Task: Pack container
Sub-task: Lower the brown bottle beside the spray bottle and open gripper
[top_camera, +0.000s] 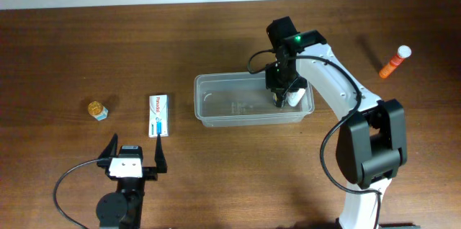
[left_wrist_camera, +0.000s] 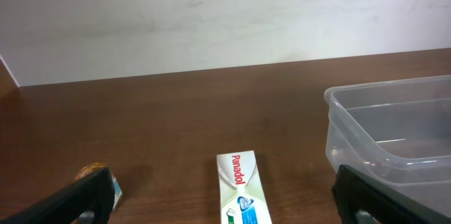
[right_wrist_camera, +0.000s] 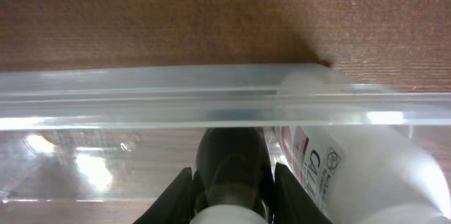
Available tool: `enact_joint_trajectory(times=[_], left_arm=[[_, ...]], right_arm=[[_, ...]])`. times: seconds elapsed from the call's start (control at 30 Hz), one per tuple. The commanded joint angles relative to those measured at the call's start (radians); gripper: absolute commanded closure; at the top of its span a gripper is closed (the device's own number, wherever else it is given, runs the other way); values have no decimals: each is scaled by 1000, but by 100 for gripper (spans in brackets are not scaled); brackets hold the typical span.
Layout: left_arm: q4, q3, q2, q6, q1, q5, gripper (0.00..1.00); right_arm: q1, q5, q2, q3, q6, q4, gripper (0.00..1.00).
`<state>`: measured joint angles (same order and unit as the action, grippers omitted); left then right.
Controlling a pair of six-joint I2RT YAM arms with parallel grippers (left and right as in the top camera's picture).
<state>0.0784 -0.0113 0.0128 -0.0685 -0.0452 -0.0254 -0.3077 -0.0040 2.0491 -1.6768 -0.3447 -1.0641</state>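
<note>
The clear container point(top_camera: 216, 106) sits mid-frame on the desk point(top_camera: 72, 49). At its right end the right gripper point(top_camera: 281, 98) reaches inside, pinching a dark rounded object point(right_wrist_camera: 231, 160) beside a white bottle point(right_wrist_camera: 373, 175). At lower left, the left gripper point(top_camera: 136, 141) stands spread wide, just below a Panadol box point(top_camera: 158, 115).

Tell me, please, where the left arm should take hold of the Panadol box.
Probably across the long sides of the Panadol box, near its middle, coming down from above: it lies flat on the table, long and narrow, so the jaws should span its width.
</note>
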Motion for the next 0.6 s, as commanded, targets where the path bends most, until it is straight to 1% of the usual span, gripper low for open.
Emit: enact_joint_trajectory(times=[0.0, 0.43, 0.47, 0.5, 0.57], left_arm=[[5, 2, -6, -16, 4, 11, 1], [5, 2, -6, -16, 4, 11, 1], [5, 2, -6, -16, 4, 11, 1], [5, 2, -6, -16, 4, 11, 1], [5, 2, -6, -16, 4, 11, 1]], right_arm=[[-5, 17, 2, 5, -12, 14, 74], [-5, 16, 2, 5, -12, 25, 73], [-5, 16, 2, 5, -12, 25, 71], [-5, 16, 2, 5, -12, 25, 58], [-5, 16, 2, 5, -12, 26, 56]])
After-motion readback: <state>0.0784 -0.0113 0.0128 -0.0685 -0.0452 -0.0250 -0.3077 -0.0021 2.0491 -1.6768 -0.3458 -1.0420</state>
